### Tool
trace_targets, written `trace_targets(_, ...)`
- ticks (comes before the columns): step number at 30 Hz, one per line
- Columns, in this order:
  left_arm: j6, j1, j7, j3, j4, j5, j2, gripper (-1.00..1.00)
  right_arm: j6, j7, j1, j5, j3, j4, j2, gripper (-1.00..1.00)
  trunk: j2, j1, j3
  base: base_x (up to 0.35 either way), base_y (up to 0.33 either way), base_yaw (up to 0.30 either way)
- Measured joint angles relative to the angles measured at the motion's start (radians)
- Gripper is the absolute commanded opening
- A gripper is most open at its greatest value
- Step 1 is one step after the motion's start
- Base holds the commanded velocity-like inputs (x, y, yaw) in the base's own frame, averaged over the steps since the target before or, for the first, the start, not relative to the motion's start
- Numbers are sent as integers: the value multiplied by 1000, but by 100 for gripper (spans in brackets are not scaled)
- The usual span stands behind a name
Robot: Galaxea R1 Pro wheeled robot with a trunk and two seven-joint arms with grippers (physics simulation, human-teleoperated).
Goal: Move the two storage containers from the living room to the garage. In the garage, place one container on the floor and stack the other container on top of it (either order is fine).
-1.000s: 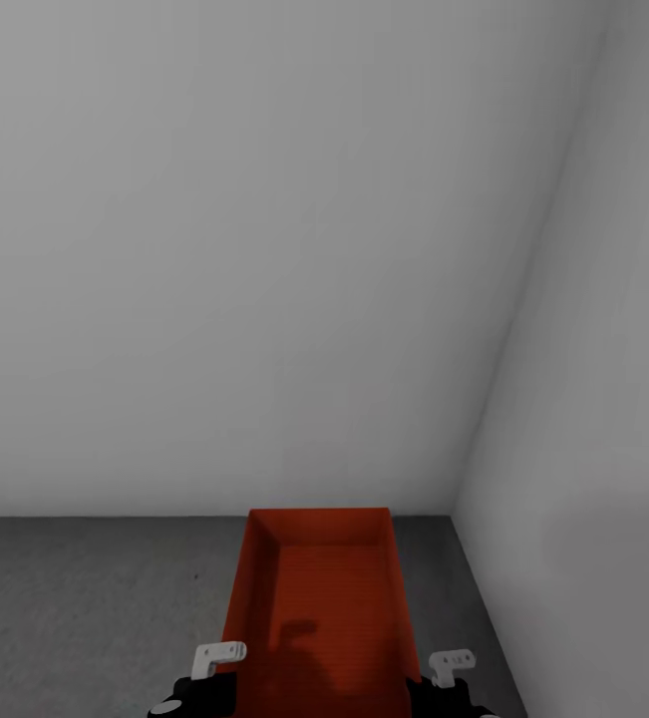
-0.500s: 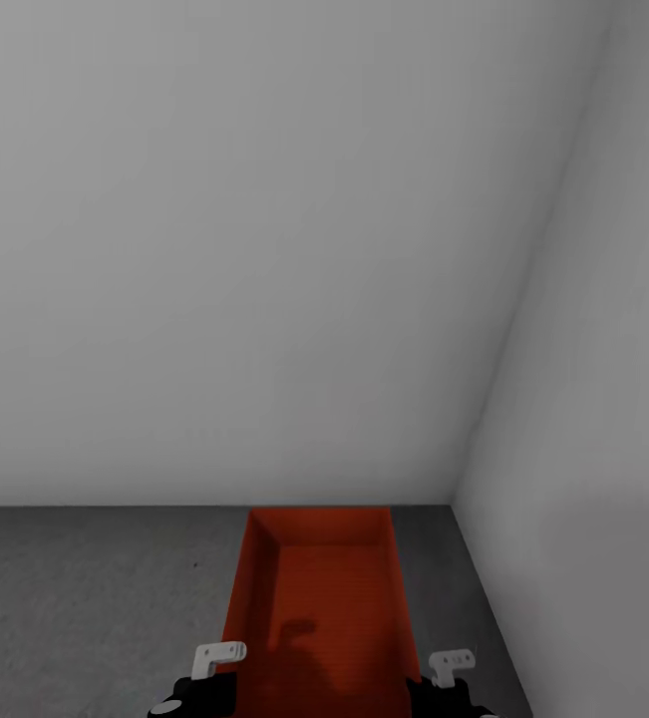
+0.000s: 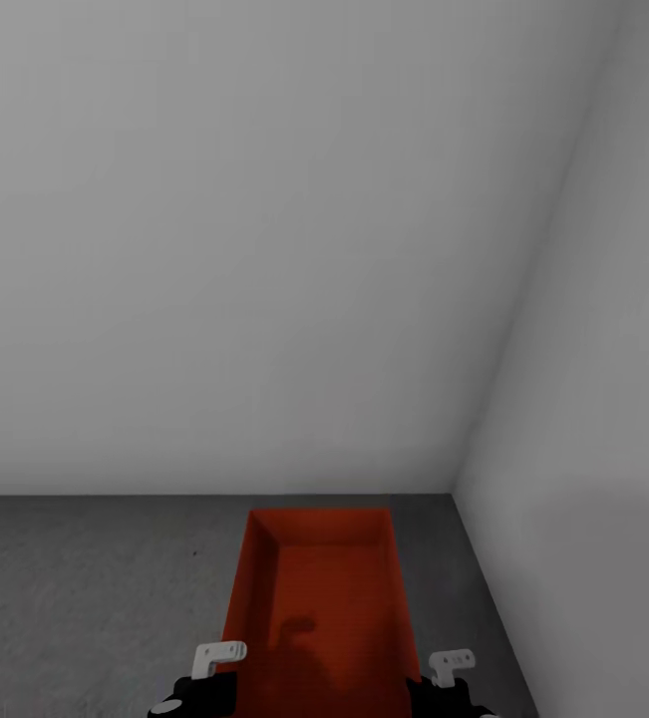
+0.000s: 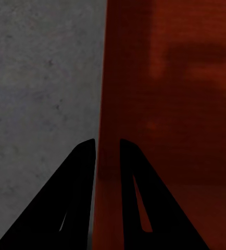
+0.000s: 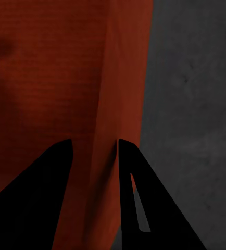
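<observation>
One orange-red storage container [image 3: 319, 588] is held low in front of me, above the dark grey garage floor [image 3: 85, 598]. My left gripper [image 3: 222, 683] is shut on its left wall; in the left wrist view the two black fingers [image 4: 82, 177] pinch that wall of the container [image 4: 170, 104], with my left gripper [image 4: 107, 143] straddling the rim. My right gripper [image 3: 422, 686] is shut on the right wall, which the right wrist view shows clamped in my right gripper [image 5: 93, 141], with the container [image 5: 45, 78] beside grey floor [image 5: 196, 78]. The bin is empty. The second container is out of view.
A bare white back wall [image 3: 264, 249] meets a white side wall [image 3: 593, 449] in a corner just beyond and to the right of the bin. Rough grey floor [image 4: 40, 78] stretches to the left.
The line where floor meets back wall has climbed in the picture, showing more floor, so the camera has moved. The container and both grippers keep their place in the view.
</observation>
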Motion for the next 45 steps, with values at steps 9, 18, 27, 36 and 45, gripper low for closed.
trace_targets(9,0,0,0,0,0,0,0,-100,0,0,0,0,0,0,0,-100,-63,35,-43,0,0,0)
trace_targets(18,0,0,0,0,0,0,0,-100,0,0,0,0,0,0,0,-100,-126,69,-85,0,0,0)
trace_targets(27,-2,0,-2,0,2,2,1,-100,0,0,0,0,1,0,0,-100,-189,104,-126,0,0,0)
trace_targets(36,-2,0,0,-1,1,2,1,-100,0,0,0,0,1,0,0,-100,-252,138,-167,0,0,0)
trace_targets(45,-1,0,-2,0,0,2,1,-100,0,1,0,1,-1,-1,0,-100,-259,142,-173,0,0,0)
